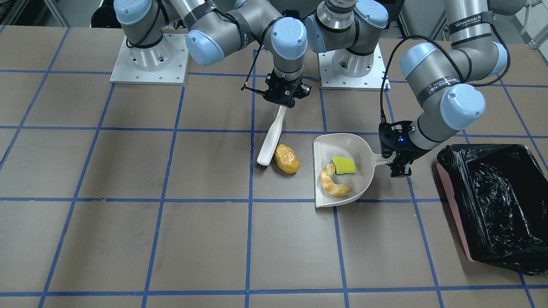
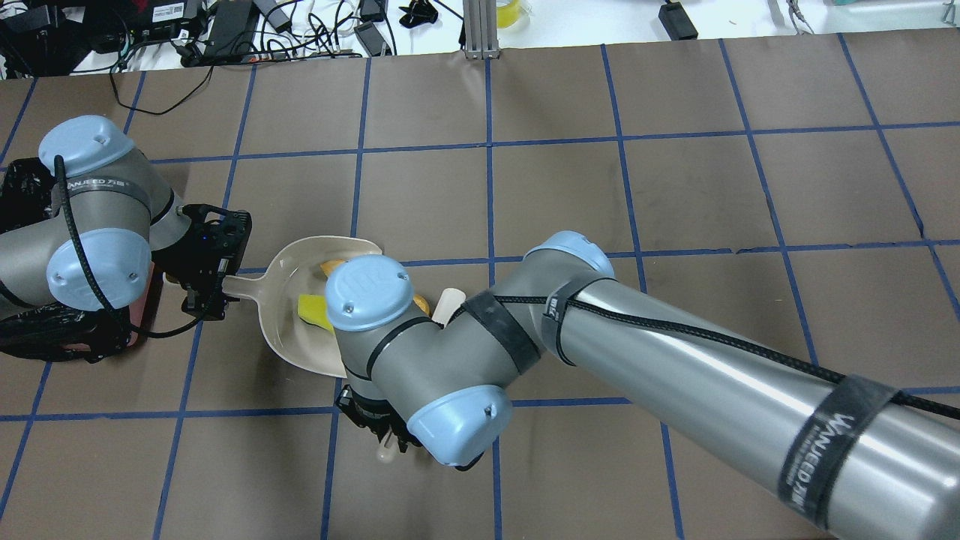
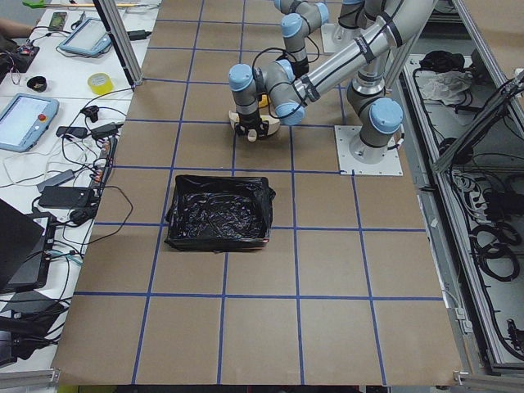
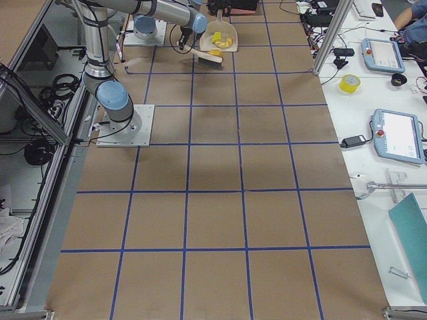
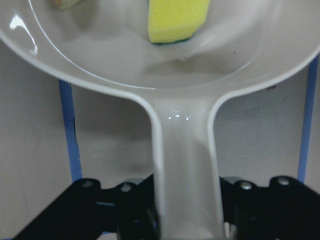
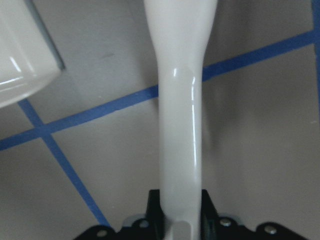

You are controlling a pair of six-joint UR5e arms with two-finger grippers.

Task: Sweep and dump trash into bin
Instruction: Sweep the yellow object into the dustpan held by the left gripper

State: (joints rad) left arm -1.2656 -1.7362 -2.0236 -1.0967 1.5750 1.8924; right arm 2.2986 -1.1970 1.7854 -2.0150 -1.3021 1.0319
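The beige dustpan (image 1: 342, 147) lies flat on the table. The yellow sponge (image 1: 343, 165) and the tan croissant piece (image 1: 334, 183) lie inside it. My left gripper (image 1: 396, 164) is shut on the dustpan's handle (image 5: 185, 165); the sponge (image 5: 177, 20) shows just beyond it. My right gripper (image 1: 282, 102) is shut on the handle of a white brush (image 1: 269, 143), seen close in the right wrist view (image 6: 180, 100). The brush's bristles touch the table right beside the yellow-brown potato lump (image 1: 287, 158), which lies on the table a short way outside the pan's open edge. The pink bin (image 1: 483, 188) with its black bag stands beyond the left gripper.
The two arm bases (image 1: 150, 60) stand at the table's robot side. In the overhead view my right arm (image 2: 600, 337) crosses over the pan and hides most of its contents. Blue tape lines grid the brown table.
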